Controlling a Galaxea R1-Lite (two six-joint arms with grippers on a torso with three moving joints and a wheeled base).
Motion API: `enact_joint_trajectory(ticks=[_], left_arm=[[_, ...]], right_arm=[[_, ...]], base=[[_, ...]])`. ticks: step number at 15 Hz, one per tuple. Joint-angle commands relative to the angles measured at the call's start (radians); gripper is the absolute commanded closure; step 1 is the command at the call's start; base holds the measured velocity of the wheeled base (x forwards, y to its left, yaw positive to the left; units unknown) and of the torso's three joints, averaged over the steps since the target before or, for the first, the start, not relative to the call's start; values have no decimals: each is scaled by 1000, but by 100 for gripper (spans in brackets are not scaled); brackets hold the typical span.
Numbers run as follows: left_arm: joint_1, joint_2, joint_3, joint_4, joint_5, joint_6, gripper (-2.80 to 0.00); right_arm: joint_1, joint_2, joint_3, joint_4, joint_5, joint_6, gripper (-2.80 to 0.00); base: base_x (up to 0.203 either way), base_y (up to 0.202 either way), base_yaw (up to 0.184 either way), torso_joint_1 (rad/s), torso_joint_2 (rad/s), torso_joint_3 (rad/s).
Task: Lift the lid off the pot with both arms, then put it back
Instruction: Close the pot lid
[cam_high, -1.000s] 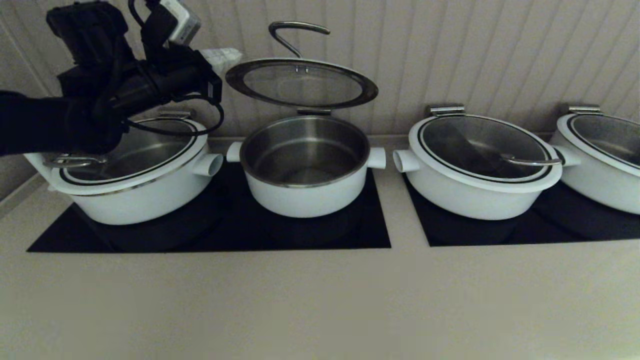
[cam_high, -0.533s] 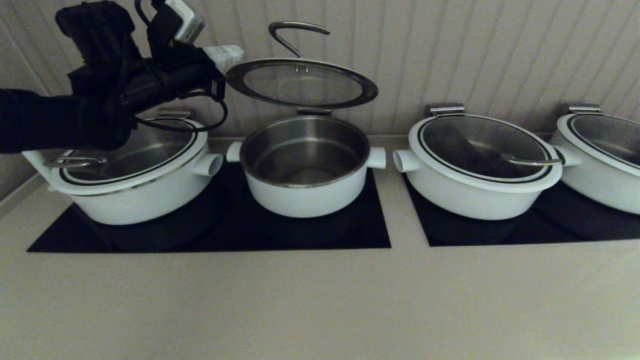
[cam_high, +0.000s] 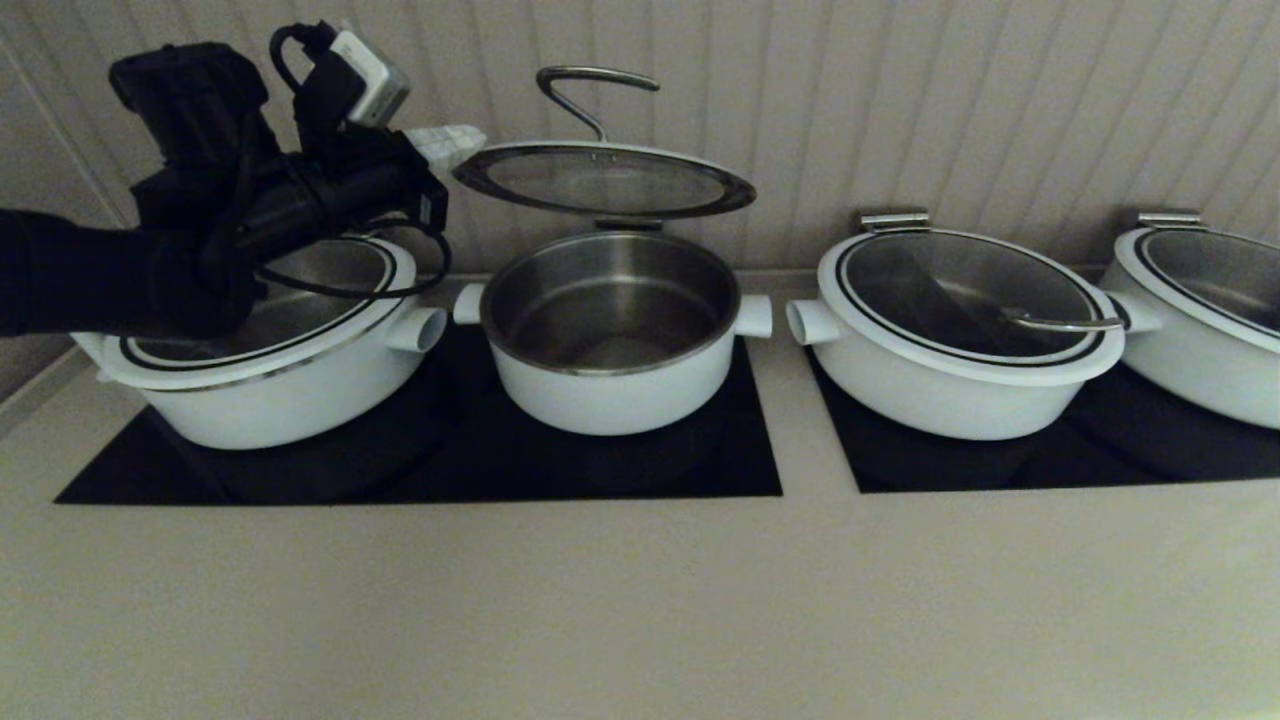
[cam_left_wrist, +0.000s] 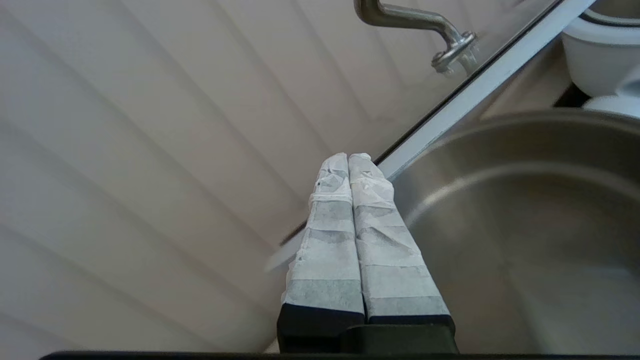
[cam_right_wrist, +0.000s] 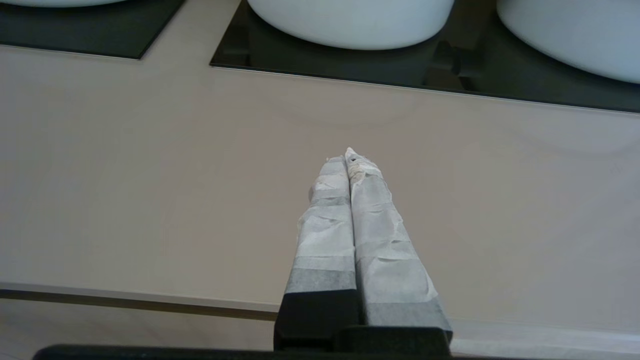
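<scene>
The lid (cam_high: 600, 180) hangs tilted open above the pot (cam_high: 610, 335), its back edge down near the pot's rear rim and its steel handle (cam_high: 590, 85) on top. The pot's steel inside is uncovered. My left gripper (cam_high: 460, 140) is shut, with its taped tips against the lid's left rim. The left wrist view shows those tips (cam_left_wrist: 348, 157) touching the lid's white rim (cam_left_wrist: 450, 107), with nothing between the fingers. My right gripper (cam_right_wrist: 348, 157) is shut and empty, low over the counter's front, out of the head view.
A wider lidded white pot (cam_high: 270, 370) sits under my left arm. Two more lidded pots (cam_high: 950, 340) (cam_high: 1200, 320) stand to the right. All rest on black cooktops (cam_high: 420, 470). Bare counter (cam_high: 640, 600) lies in front; a ribbed wall stands close behind.
The lid has tilted lower toward the pot, and my left gripper has come down with it at its left rim. The right arm has not visibly moved.
</scene>
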Motion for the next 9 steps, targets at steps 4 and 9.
enact_joint_trajectory(ticks=[4, 9], left_arm=[[0, -65, 146, -67, -3, 4, 0], [-1, -93, 218, -101, -3, 4, 0]], right_arm=[[0, 0, 0, 0, 1, -1, 0], [0, 0, 0, 0, 1, -1, 0]], base=[[0, 0, 0, 0, 0, 0], [0, 0, 0, 0, 0, 0]])
